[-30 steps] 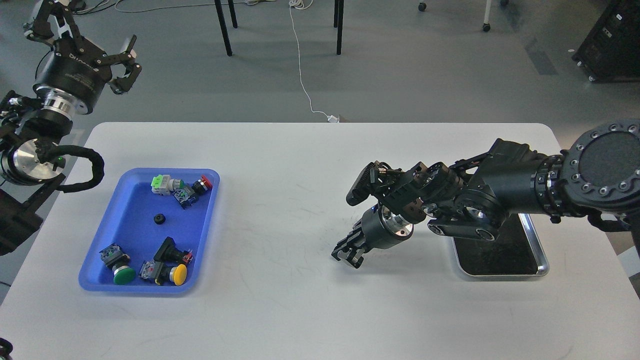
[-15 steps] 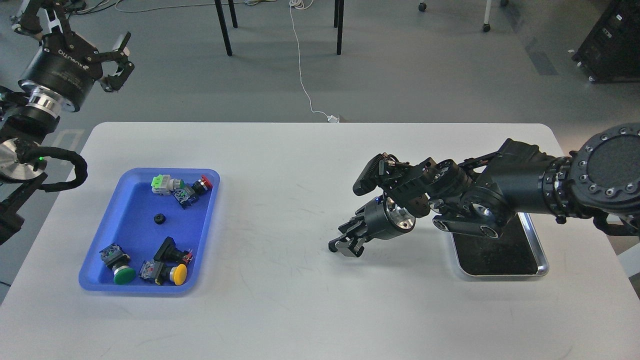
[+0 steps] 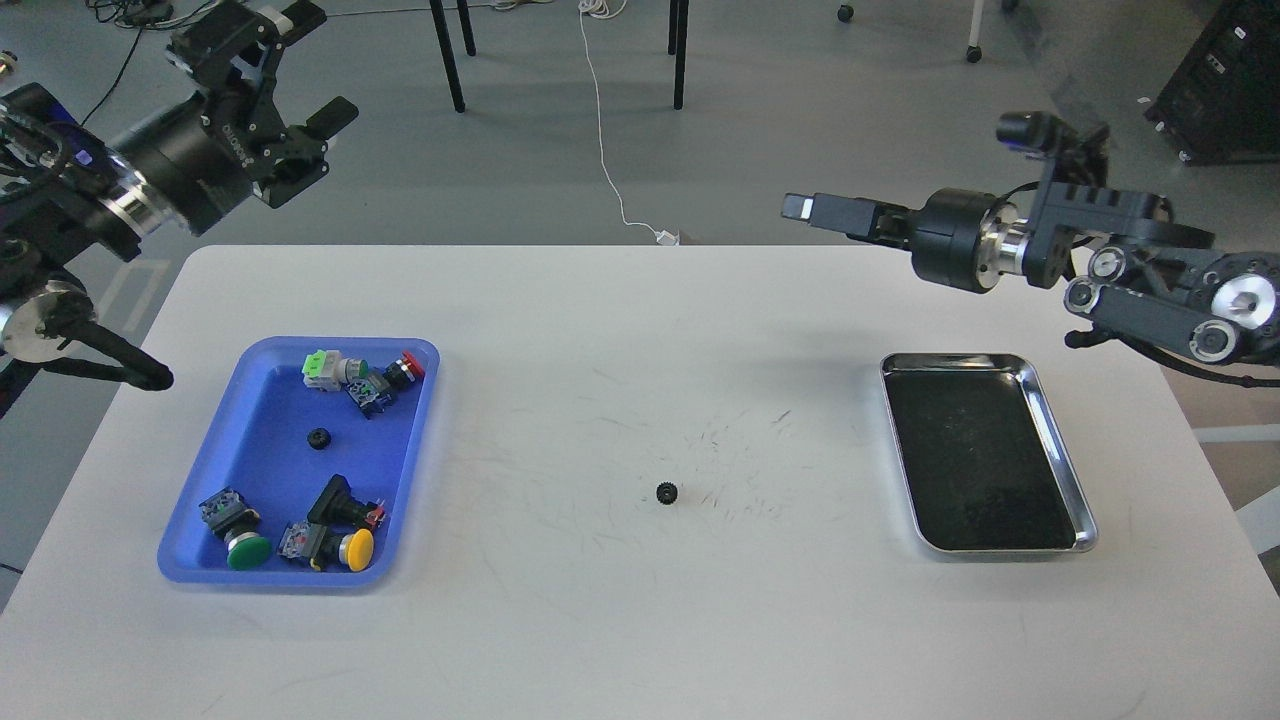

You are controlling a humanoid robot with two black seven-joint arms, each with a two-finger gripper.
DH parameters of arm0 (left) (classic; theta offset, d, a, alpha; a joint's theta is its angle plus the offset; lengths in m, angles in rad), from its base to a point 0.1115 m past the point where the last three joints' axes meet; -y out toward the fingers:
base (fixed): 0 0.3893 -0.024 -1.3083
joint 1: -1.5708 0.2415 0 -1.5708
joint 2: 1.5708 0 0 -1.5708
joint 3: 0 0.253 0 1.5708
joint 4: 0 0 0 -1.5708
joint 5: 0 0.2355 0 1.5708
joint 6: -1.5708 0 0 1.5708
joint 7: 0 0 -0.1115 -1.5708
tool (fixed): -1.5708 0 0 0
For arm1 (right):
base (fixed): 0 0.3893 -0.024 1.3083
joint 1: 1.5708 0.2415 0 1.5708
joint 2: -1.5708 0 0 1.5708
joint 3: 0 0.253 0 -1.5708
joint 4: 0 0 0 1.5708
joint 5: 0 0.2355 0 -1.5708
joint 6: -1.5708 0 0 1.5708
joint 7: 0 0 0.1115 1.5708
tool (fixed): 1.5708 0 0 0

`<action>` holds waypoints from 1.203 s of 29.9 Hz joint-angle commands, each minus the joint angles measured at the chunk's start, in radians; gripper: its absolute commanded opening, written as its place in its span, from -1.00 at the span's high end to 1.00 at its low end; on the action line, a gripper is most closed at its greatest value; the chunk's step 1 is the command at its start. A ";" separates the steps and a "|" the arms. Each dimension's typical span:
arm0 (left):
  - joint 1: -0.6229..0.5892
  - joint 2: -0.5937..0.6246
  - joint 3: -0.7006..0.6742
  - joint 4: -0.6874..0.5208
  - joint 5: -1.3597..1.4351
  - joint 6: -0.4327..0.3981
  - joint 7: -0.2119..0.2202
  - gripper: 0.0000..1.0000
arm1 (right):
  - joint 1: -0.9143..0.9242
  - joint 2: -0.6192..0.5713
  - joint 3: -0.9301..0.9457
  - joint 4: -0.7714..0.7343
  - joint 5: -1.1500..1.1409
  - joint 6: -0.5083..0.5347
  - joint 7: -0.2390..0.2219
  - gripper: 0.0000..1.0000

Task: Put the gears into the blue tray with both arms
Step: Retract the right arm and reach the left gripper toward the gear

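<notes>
Item 1: small black toothed gear (image 3: pixel 667 492), lying flat on the white table (image 3: pixel 620 620), alone, roughly midway between the blue tray and the steel tray, touching neither.

Item 2: rectangular blue plastic tray with raised rim (image 3: pixel 190 520), well left of that gear. Contents: a second small black gear (image 3: pixel 318 438) near its centre, plus several coloured-cap push-button switches (image 3: pixel 360 375).

Item 3: shiny steel tray with dark bottom (image 3: pixel 1085 520), right of the loose gear; nothing visible in it.

Item 4: right gripper (image 3: pixel 815 208), raised beyond the table's far edge, up and right of the loose gear; seen side-on, so whether its fingers are apart or together cannot be told.

Item 5: left gripper (image 3: pixel 310 75), raised far up-left of the loose gear; fingers apart, holding nothing.

Assessment: the right arm appears somewhat nearer to the loose gear; its delivery remains outstanding.
</notes>
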 commanded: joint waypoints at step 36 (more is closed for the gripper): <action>0.028 -0.421 0.472 -0.152 1.466 0.131 0.120 -0.31 | -0.902 -0.184 0.831 0.168 0.939 0.395 0.024 -0.93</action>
